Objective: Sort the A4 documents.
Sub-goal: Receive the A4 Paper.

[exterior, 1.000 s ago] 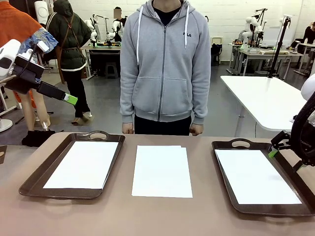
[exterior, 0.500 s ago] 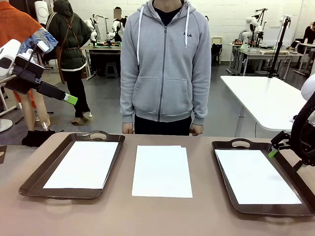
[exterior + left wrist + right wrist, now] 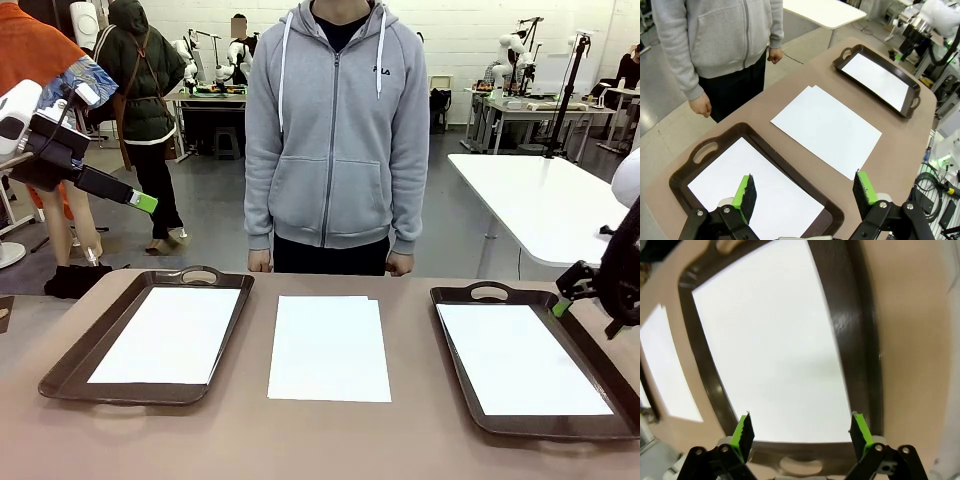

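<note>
Only change: the right gripper has shifted slightly toward the right edge of the front view compared with half a second ago; it hangs by the far right rim of the right dark brown handled plastic tray. Its jaws are spread wide with nothing between them. Its wrist view looks down on the blank white A4 sheet lying flat in that tray. The left gripper has not moved, raised off the table's left side, jaws also released and empty, over the left dark brown handled tray, which holds another white A4 sheet. The loose white A4 stack lies in the same spot on the tan table between the trays, touching neither; an offset corner at its far right shows at least two sheets. The person in a grey zip hoodie stands at the far side as before, hands at the table edge. Judgement: no sheet has been picked yet, so the middle stack remains to be sorted, and the small right-arm move is probably repositioning, not a grasp.
</note>
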{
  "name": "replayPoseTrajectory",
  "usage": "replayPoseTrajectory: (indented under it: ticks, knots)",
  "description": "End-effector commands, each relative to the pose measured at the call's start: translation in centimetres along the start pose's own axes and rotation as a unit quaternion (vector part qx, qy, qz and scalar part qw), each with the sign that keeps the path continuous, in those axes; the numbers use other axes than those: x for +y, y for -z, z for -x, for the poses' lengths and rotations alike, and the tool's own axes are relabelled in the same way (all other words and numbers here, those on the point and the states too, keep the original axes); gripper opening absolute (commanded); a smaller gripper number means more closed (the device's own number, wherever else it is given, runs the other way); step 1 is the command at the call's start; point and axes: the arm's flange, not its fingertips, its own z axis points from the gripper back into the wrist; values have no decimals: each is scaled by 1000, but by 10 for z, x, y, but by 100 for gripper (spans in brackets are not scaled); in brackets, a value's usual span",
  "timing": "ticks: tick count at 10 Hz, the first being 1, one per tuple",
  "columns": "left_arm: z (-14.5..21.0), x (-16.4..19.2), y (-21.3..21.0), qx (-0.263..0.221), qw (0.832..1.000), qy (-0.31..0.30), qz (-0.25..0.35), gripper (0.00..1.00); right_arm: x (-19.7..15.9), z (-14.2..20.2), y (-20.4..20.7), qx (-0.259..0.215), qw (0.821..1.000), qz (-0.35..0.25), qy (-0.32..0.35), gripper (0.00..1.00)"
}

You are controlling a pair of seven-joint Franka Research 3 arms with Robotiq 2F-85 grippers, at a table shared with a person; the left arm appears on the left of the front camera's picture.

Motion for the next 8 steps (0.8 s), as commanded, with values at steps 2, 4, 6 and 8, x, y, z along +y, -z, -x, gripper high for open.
replayPoseTrajectory:
  ticks: [2, 4, 6, 8]
  knots:
    - [0, 1, 0, -4, 1000, -1, 3, 100, 41, 59, -47, -110, 987, 84, -77, 100]
    - [0, 1, 0, -4, 1000, -1, 3, 100, 66, 81, -73, -134, 975, 77, -159, 100]
    - [0, 1, 0, -4, 1000, -1, 3, 100, 91, 100, -106, -146, 957, 48, -248, 100]
    - [0, 1, 0, -4, 1000, -1, 3, 100, 103, 109, -139, -153, 940, 11, -304, 100]
